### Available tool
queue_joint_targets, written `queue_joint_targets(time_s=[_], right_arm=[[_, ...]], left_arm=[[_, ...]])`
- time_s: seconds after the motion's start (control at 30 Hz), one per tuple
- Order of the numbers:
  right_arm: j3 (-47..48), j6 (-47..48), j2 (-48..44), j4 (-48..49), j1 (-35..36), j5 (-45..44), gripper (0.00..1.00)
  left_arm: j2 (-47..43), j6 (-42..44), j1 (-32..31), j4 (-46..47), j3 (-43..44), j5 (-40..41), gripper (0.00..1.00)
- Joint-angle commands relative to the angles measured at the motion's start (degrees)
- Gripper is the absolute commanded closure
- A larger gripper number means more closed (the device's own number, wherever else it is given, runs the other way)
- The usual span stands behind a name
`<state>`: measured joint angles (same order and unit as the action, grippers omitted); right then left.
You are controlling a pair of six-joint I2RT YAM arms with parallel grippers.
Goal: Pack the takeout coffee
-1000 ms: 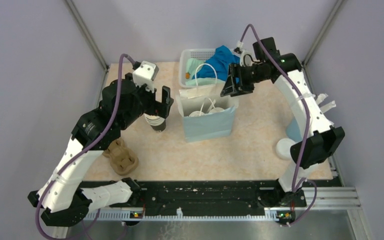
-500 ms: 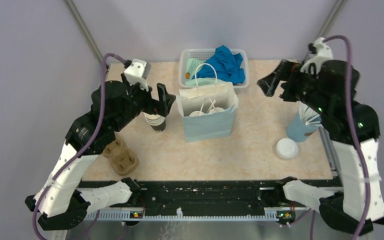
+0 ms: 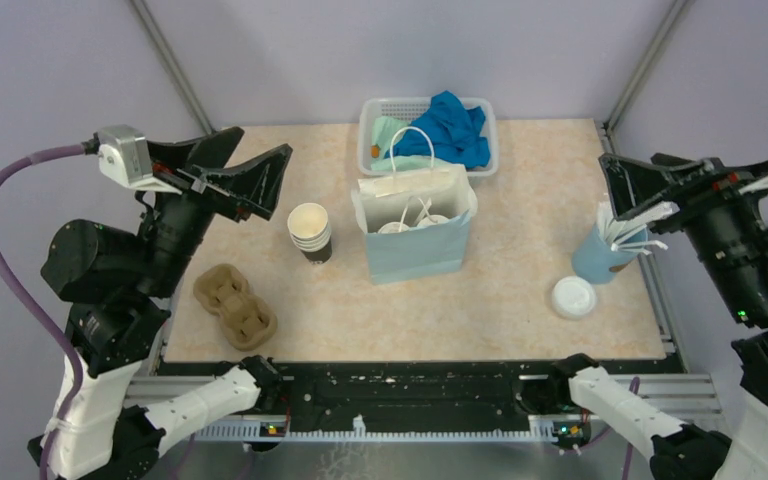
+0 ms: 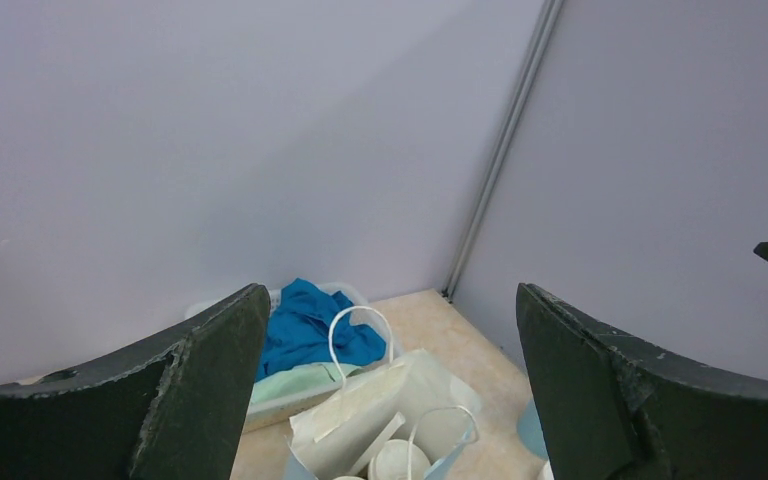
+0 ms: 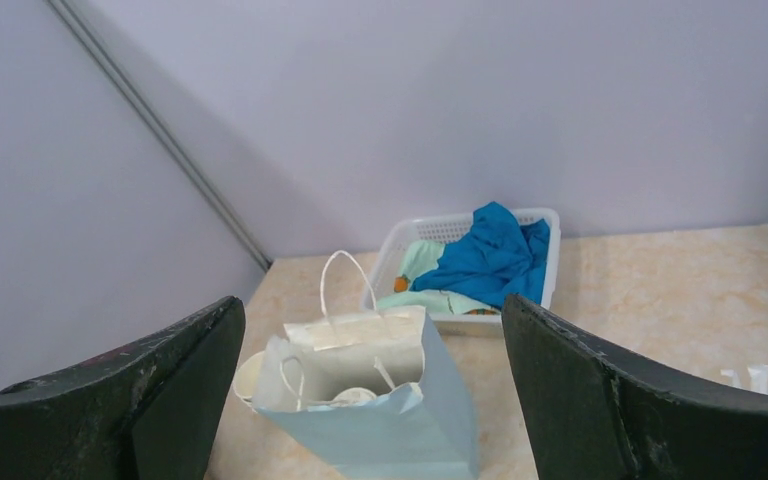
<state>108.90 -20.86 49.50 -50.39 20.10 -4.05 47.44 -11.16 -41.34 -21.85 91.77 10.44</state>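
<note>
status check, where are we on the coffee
left claw and right claw open, empty. paper cup stack unlidded beside paper bag; loose lid on table. nothing blocking.

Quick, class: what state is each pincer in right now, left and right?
Left pincer: open, holding nothing.
Right pincer: open, holding nothing.

Left arm (image 3: 110,265) and right arm (image 3: 750,260) with black joints and white lower links, purple cable (image 3: 45,155), white camera box (image 3: 125,158), dark wedge-shaped fingers (image 4: 190,400)
</note>
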Motion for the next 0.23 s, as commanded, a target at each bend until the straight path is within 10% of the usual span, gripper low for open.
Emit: queue_joint_targets(time_s=[0.0, 0.2], right_arm=[[0.92, 0.84, -2.92, 0.17, 0.47, -2.54, 0.01], [4.61, 0.17, -1.93, -4.44, 0.47, -5.05, 0.01]], left_arm=[[0.97, -1.33, -0.14, 3.34, 0.6, -0.76, 0.01], [0.82, -2.34, -0.17, 2.63, -0.13, -0.45, 0.01]])
